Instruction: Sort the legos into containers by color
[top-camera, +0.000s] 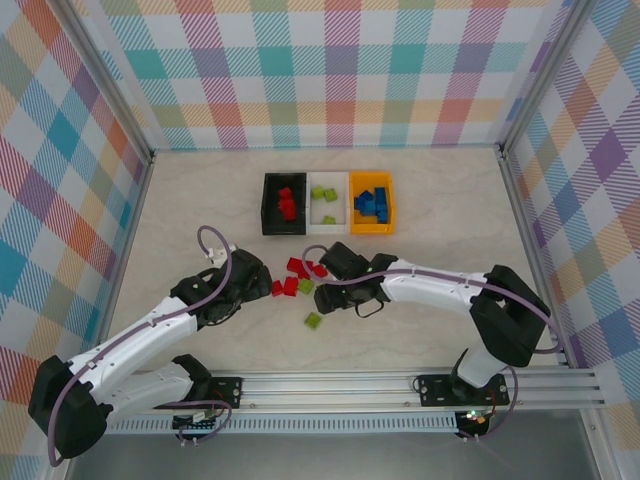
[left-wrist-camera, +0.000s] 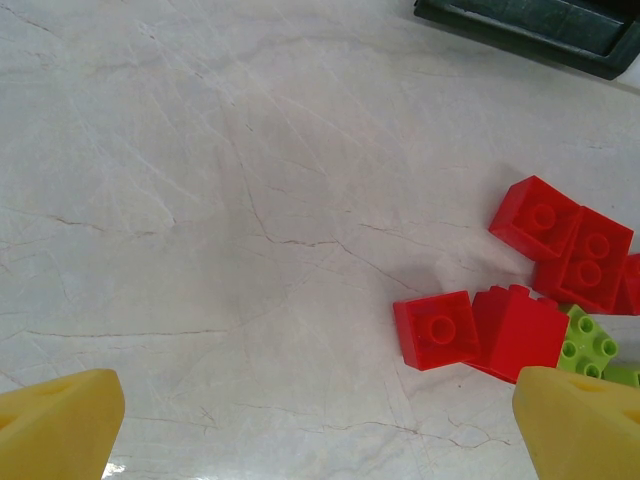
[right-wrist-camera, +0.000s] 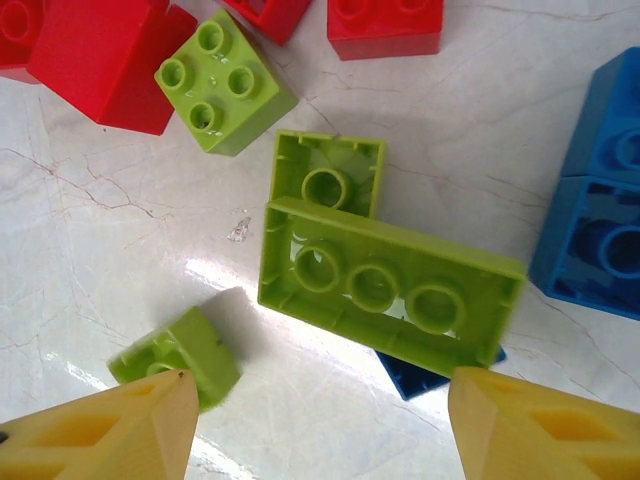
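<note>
From my remote seat, the left gripper (left-wrist-camera: 318, 420) hung low over bare table (left-wrist-camera: 200, 200) with its yellow fingers (left-wrist-camera: 60, 425) spread as wide as they go and nothing between them. Just to its right lay a cluster of red bricks (left-wrist-camera: 435, 330) with a lime green brick (left-wrist-camera: 588, 345) tucked against them, none of it sorted yet. Beyond them, along the back, the three bins stood touching in a row. The black bin (top-camera: 268, 203) held a few red pieces, the white bin (top-camera: 328, 206) a few green ones, and the orange-yellow bin (top-camera: 354, 205) a heap of blue. So each colour already had its home, and I judged the job a little past halfway. Right of the loose reds, the right gripper (right-wrist-camera: 322, 400) hovered low over more unsorted stock. A long green brick (right-wrist-camera: 385, 285) lay upside down ahead of its fingertips, with a small green brick (right-wrist-camera: 325, 170) just behind it and another small green piece (right-wrist-camera: 180, 355) by one finger. Blue bricks (right-wrist-camera: 600, 230) sat further right. That claw stood partly spread, touching nothing and holding nothing. What was left, as I read it, was the scatter of reds and greens and those few blues between the two arms.
</note>
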